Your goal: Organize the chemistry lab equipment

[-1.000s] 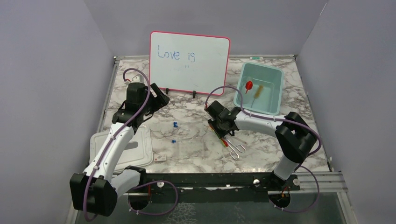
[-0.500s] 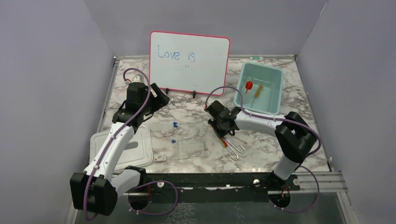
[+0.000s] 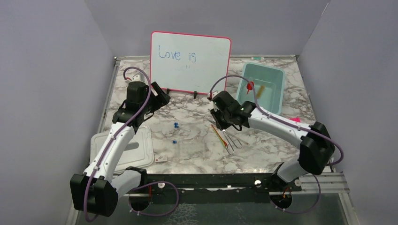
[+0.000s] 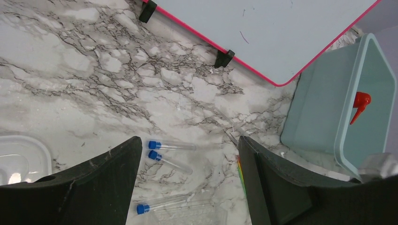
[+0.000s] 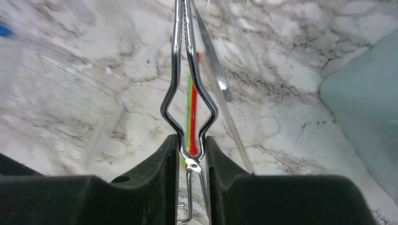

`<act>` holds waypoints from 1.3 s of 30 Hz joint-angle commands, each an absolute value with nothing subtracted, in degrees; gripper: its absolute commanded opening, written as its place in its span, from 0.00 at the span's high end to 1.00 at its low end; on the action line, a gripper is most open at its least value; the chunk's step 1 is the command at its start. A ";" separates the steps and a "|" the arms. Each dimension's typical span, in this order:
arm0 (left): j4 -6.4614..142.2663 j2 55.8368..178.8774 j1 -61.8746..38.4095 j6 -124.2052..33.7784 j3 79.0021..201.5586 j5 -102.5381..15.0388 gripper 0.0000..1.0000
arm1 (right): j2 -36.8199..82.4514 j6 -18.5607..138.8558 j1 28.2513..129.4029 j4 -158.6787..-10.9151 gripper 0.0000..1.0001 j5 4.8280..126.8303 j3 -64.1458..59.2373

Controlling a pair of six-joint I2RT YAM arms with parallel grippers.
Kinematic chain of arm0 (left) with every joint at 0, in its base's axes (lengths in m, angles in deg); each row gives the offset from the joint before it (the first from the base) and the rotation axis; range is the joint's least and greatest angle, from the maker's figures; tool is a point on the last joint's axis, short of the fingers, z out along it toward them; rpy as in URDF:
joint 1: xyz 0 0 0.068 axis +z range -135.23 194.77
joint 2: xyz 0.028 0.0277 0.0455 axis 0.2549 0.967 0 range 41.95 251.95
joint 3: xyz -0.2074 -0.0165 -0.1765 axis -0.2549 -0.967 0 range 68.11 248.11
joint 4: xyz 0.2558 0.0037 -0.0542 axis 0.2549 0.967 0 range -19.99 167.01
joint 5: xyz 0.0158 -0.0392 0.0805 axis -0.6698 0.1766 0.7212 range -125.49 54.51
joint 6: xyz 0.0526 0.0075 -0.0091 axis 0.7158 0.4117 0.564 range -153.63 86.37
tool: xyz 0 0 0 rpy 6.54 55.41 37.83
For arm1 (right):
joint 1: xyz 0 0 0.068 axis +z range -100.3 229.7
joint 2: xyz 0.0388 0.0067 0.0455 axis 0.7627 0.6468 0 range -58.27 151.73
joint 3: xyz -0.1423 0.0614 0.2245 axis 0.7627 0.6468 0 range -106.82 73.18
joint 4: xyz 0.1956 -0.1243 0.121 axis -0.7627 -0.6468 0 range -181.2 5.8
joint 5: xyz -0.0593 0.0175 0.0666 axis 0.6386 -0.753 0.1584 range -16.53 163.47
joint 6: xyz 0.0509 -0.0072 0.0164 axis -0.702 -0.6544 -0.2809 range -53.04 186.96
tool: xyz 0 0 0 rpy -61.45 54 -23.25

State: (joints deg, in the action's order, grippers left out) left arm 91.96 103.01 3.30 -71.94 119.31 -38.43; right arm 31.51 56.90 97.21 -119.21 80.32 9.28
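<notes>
Right hand [image 5: 191, 140]: closed on the metal tongs [image 5: 187, 84], with both fingers pinching the narrow waist just behind the diamond-shaped bow.
Why that grip: held at the waist, the two arms stay squeezed together, and the long end points straight away from the hand and is easy to steer.
Tongs' place: they seem to be carried just clear of the worktop [image 3: 197, 117], out near its middle and well apart from the teal bin [image 3: 264, 66].
Beneath the tongs: a striped red-and-green tool [image 5: 191, 117] and a flat metal spatula [image 5: 217, 70] lie on the marble, side by side, probably waiting for their own turn.
Likely step: carrying the tongs to the bin, judging by what it holds.
Bin contents: the squeeze bottle's red nozzle [image 4: 360, 101] and a brown-handled tool [image 3: 260, 90] are inside, so it looks like the collecting place.
Left hand [image 4: 187, 143]: open with its fingers wide apart, gripping nothing and hovering over the left half of the worktop.
Why there: three blue-capped tubes [image 4: 169, 161] lie loose just below it, beside the clear rack [image 3: 190, 147], which is a fair guess for its next pick.
Backdrop: the whiteboard [image 3: 190, 61] stands upright at the far edge, out of the way.
</notes>
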 commanded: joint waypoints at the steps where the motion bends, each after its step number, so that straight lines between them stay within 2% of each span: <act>1: 90.66 102.64 3.50 -70.88 121.32 -36.64 0.22 | 24.87 55.10 96.78 -120.10 0.80 80.70 4.82; 11: 90.57 102.89 3.52 -70.37 121.81 -36.76 0.22 | 19.40 51.49 91.24 -120.86 0.80 87.93 -6.34; 21: 90.57 102.75 3.52 -70.30 122.40 -37.07 0.22 | 18.88 51.00 72.74 -125.81 0.79 93.11 -16.58; 27: 90.66 102.73 3.46 -70.11 122.75 -37.07 0.22 | 19.51 50.40 60.10 -126.08 0.79 90.08 -16.01; 39: 90.67 104.22 3.52 -69.50 124.37 -36.81 0.22 | 27.42 48.25 56.34 -118.05 0.80 86.37 -7.97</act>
